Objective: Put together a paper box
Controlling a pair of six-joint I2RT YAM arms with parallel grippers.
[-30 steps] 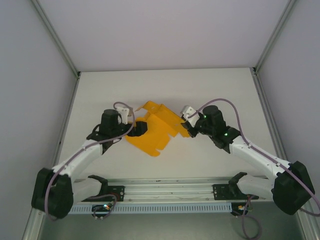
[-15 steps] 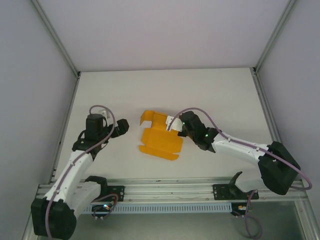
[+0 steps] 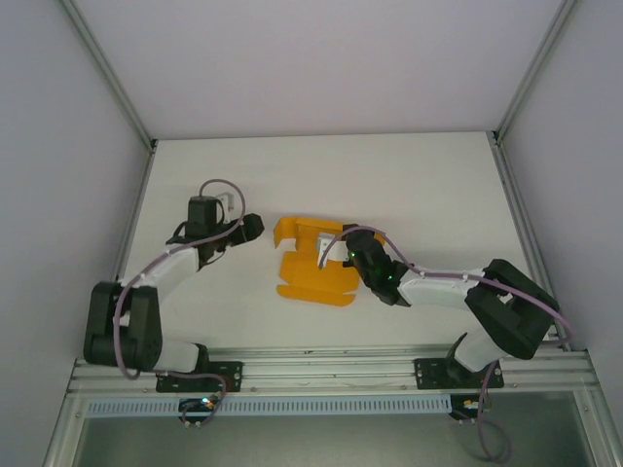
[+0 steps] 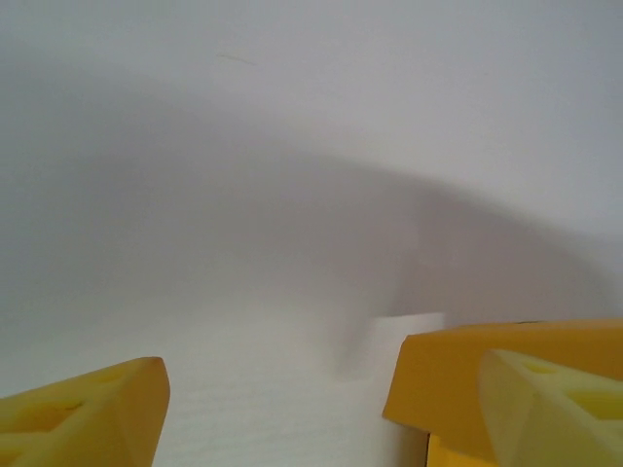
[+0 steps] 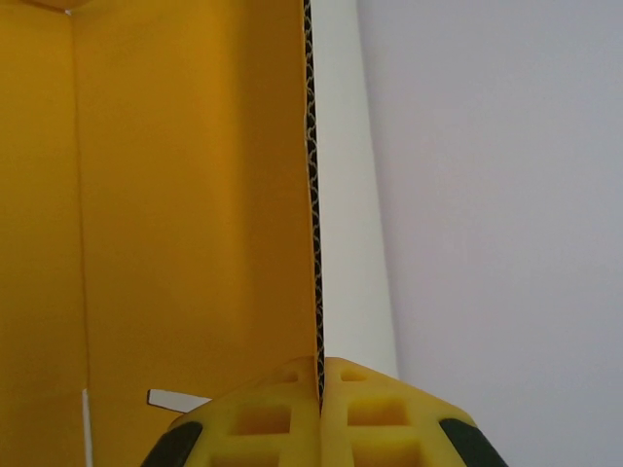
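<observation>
**Figure: top and wrist views, box partly formed.** The paper box (image 3: 310, 277) lies on the table (image 3: 438, 185) as a half-raised tray with several flaps standing, between the two grippers.

- **Right gripper** (image 3: 332, 251): the fingers are pressed together on one upright wall of the box. In the right wrist view, the corrugated edge of that wall rises straight from between the fingertips. The orange inner face is on one side and a pale background on the other.
- **Left gripper** (image 3: 255, 229): the fingers are wide apart and hold nothing, and a raised end flap of the box stands just ahead of the fingertips. In the left wrist view, a corner of the orange card (image 4: 438, 375) sits just inside one finger, with bare table across the rest of the gap.

**Hazards, as judged:**
- The right pinch takes only a thin strip at the wall's edge, so a pull or twist may slide the card out or crease the wall.
- If the left fingers close from here, one pad may strike the corner rather than straddle the flap. That could shove the light box across the smooth table or bend the flap the wrong way.
- Flaps that nothing holds may spring open again.
</observation>
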